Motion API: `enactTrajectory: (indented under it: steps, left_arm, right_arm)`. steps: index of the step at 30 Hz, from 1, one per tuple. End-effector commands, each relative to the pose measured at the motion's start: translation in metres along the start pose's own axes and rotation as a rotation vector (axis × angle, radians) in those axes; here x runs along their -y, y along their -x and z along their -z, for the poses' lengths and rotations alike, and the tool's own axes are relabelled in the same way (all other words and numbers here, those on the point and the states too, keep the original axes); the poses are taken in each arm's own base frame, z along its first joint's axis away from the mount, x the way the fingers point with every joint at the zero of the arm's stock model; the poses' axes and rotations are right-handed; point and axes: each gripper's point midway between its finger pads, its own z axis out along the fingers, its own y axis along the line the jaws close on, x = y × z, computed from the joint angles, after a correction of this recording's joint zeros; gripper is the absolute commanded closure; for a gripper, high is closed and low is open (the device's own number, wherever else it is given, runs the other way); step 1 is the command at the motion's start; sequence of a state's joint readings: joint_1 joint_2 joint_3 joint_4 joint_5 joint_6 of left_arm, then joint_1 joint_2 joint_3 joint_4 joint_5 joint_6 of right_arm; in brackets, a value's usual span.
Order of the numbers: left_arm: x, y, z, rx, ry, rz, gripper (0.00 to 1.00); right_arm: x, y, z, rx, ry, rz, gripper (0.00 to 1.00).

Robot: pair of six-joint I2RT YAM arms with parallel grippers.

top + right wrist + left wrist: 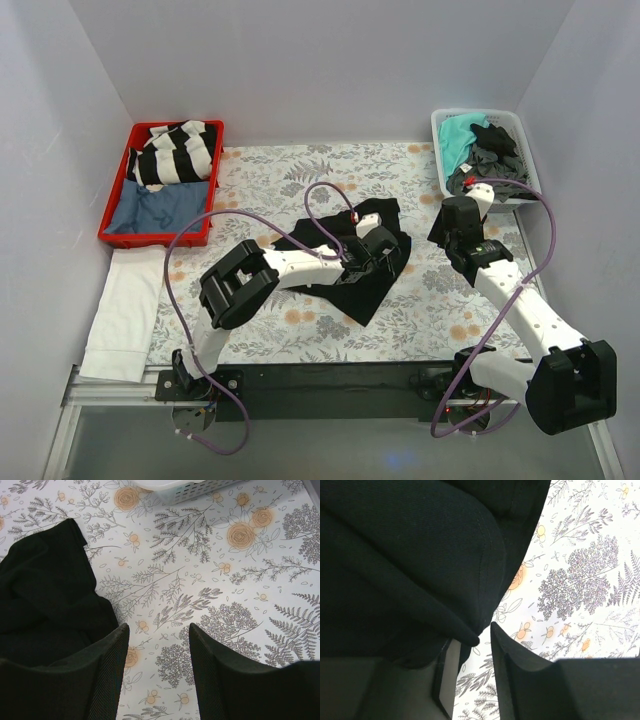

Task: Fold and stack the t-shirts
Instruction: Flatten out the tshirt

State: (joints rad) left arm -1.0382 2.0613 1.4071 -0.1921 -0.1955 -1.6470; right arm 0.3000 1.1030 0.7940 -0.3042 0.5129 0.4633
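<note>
The black t-shirt (345, 278) lies crumpled in the middle of the floral tablecloth. My left gripper (384, 252) hovers over its right part. In the left wrist view the jaws (472, 647) stand open; a fold of the black shirt (395, 555) drapes over the left finger's tip, and tablecloth shows in the gap. My right gripper (452, 222) is open and empty above the tablecloth (158, 627), with black cloth (45, 605) just to its left. Teal (458, 132) and dark grey (495, 160) shirts lie in the basket.
A white basket (440, 122) stands at the back right; its edge also shows in the right wrist view (190, 489). A red tray (118, 232) at the back left holds striped and blue cloth. A folded white cloth (125, 315) lies along the left edge.
</note>
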Motion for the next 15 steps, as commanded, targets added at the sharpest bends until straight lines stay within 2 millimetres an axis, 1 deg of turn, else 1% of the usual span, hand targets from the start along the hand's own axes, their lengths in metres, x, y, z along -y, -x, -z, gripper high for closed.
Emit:
enactTrajectory:
  steps: [1,3,6,7,10,11,12,14,15]
  left_arm:
    - [0.012,0.006,-0.002,0.018,-0.026,0.012,0.73]
    - [0.012,0.006,-0.003,0.020,-0.025,0.017,0.75]
    - [0.011,0.008,-0.005,0.035,-0.016,0.019,0.82]
    - [0.011,0.010,-0.005,0.041,-0.014,0.020,0.87]
    - [0.012,0.015,-0.006,0.065,-0.008,0.011,0.98]
    - [0.010,0.017,-0.005,0.072,0.001,0.008,1.00]
    - [0.013,0.021,-0.001,0.084,-0.002,0.011,1.00]
    - [0.010,0.025,0.008,0.100,0.008,0.008,1.00]
    - [0.013,0.040,0.021,0.149,0.006,0.016,1.00]
  right_arm:
    - [0.002,0.008,0.002,0.038,0.005,-0.009,0.43]
    - [0.002,0.007,0.002,0.038,0.005,-0.009,0.43]
    - [0.002,0.007,0.002,0.037,0.007,-0.004,0.43]
    - [0.002,0.006,0.002,0.035,0.005,-0.003,0.43]
    - [0.003,0.006,0.002,0.034,0.006,-0.002,0.43]
    - [0.002,0.005,0.002,0.031,0.011,0.000,0.43]
    - [0.002,0.003,0.002,0.029,0.012,-0.001,0.43]
    - [0.002,0.003,0.002,0.028,0.013,0.000,0.43]
    - [0.002,0.002,0.002,0.025,0.017,0.001,0.43]
